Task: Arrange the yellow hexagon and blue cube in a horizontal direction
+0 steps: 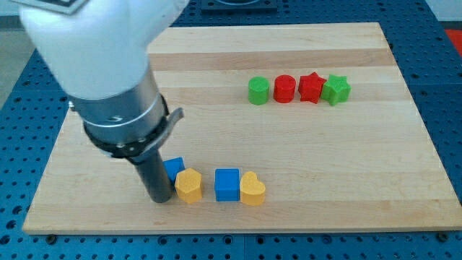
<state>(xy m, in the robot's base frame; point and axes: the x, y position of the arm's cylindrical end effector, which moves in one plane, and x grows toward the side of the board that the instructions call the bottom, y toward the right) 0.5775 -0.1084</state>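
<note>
My tip (159, 200) rests on the board at the view's lower left. It stands just left of the yellow hexagon (189, 186), close to touching it. A small blue block (174, 169) sits right behind the hexagon, partly hidden by my rod; its shape is unclear. The blue cube (227, 184) lies to the right of the hexagon with a small gap between them. A yellow heart (253, 189) touches the cube's right side. The hexagon, cube and heart lie roughly in one row across the view.
Near the view's top right a row holds a green cylinder (258, 91), a red cylinder (284, 89), a red star (311, 87) and a green star (336, 89). The wooden board (346, 159) lies on a blue perforated table. The arm's body covers the upper left.
</note>
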